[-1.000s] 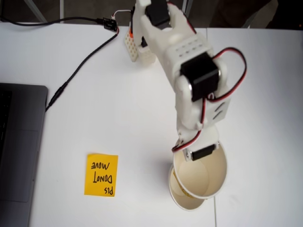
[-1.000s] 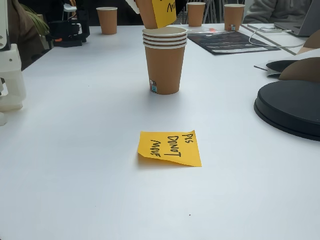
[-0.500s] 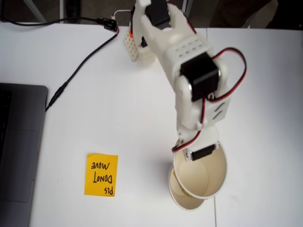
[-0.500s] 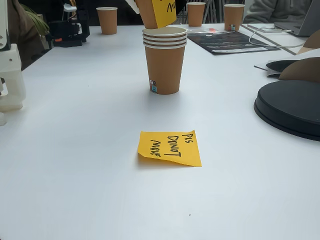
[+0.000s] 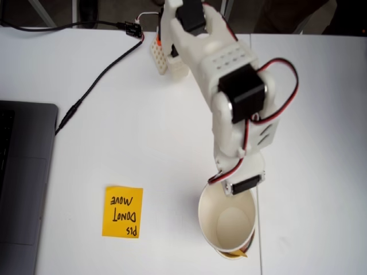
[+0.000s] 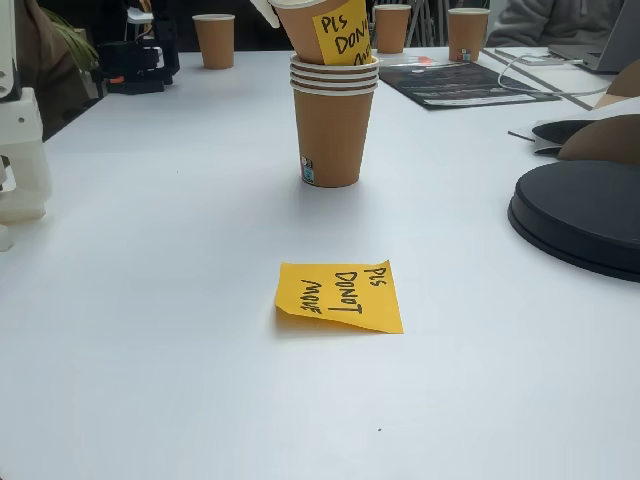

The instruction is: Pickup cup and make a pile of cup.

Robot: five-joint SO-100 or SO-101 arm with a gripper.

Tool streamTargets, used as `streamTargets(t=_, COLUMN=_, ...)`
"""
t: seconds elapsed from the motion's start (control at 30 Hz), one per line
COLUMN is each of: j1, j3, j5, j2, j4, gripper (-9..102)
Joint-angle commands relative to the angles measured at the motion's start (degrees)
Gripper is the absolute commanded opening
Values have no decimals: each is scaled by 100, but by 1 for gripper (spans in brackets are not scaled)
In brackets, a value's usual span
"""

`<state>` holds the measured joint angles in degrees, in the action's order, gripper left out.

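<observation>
Cup point(image 6: 318, 28) now lower — partly inside the pile point(image 6: 333, 125) — rim let go by the tool point(image 5: 229, 184).

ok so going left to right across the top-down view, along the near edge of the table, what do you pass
laptop → yellow sticky note → cup let go by the gripper

Bare table point(image 6: 150, 300) rings the pile of cup point(image 6: 333, 125); only a flat note point(image 6: 340, 296) nearby.
</observation>
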<state>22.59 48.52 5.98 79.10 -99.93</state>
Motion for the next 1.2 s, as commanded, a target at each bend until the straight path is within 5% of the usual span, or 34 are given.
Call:
streamTargets(t=0.0, j1=-62, j3=-18, j5=18, j2=105, j4=-70, gripper=19)
streamTargets(t=0.97, j1=-360, j3=448, j5=26, j2=202, j4=-18, gripper=22)
streamTargets(t=1.17, j1=-360, j3=448, j5=26, j2=202, j4=-9, gripper=15)
